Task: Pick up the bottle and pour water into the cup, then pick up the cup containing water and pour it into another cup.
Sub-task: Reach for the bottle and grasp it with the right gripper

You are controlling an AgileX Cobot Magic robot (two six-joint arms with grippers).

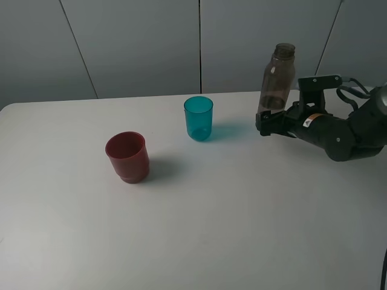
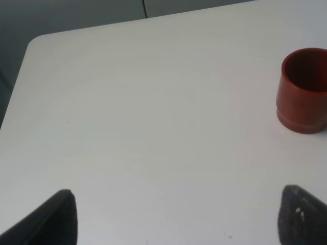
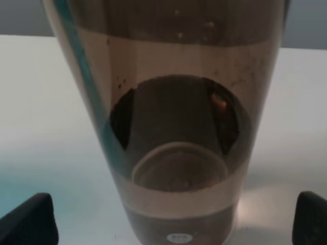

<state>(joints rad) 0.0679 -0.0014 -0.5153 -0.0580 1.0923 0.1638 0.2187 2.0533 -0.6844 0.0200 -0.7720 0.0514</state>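
Observation:
The smoky grey-brown bottle stands upright at the right of the white table. My right gripper is at its lower part, open, with a finger on each side. In the right wrist view the bottle fills the frame between the spread fingertips of the right gripper. The teal cup stands left of the bottle. The dark red cup stands further left and nearer; it also shows in the left wrist view. My left gripper is open and empty above bare table, out of the exterior view.
Grey wall panels stand behind the table's back edge. The table's rounded far left corner shows in the left wrist view. The right arm lies over the table's right side.

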